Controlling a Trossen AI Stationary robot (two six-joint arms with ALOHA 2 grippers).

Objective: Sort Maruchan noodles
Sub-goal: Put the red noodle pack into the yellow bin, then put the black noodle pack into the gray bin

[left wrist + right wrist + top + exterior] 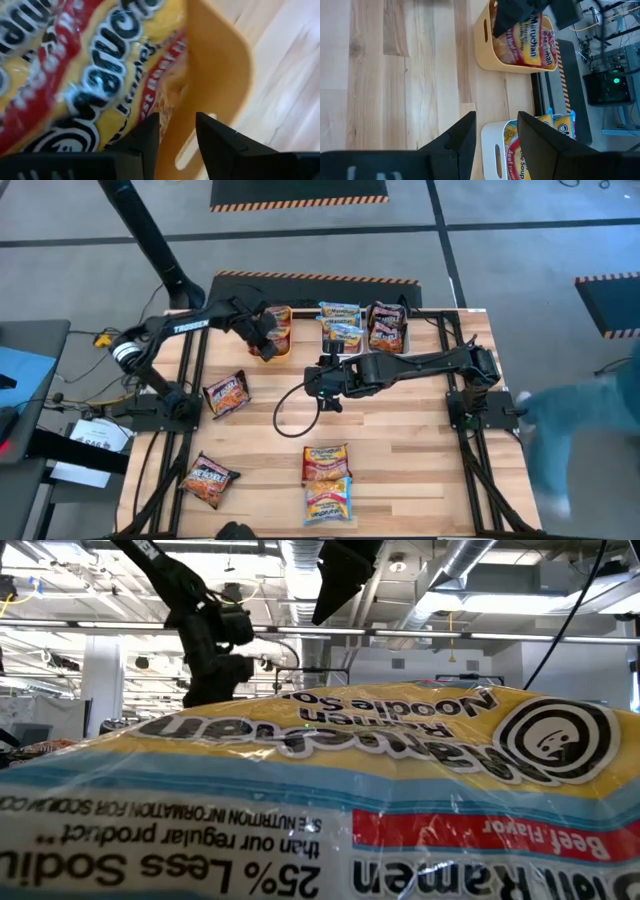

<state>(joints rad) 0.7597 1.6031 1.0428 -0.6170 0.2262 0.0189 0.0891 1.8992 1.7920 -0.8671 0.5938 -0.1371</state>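
An orange bin [270, 354] at the far left of the table holds orange-yellow Maruchan noodles [75, 75], which lean inside its wall [215, 65]. My left gripper [177, 132] is open right over this bin's rim, tipped steeply down, with one finger over a packet and the other over the wall. It also shows in the high view as my left gripper [266, 340]. My right gripper [322, 388] hangs open above the table's middle, holding nothing. In its wrist view my right gripper [495, 135] is above the white bin [492, 150]. My left gripper stands at the orange bin's rim [200, 30], next to the packet's edge [165, 95]. I cannot tell whether a finger touches the packet or the wall. Nothing lies between its fingers.
The white bin [323, 330] and a grey bin [405, 340] at the far edge hold more packets. Loose packets lie at the left [226, 393], near left [208, 480] and near middle [326, 463]. One packet [320, 790] fills the low view. A person's blurred sleeve [580, 430] is on the right.
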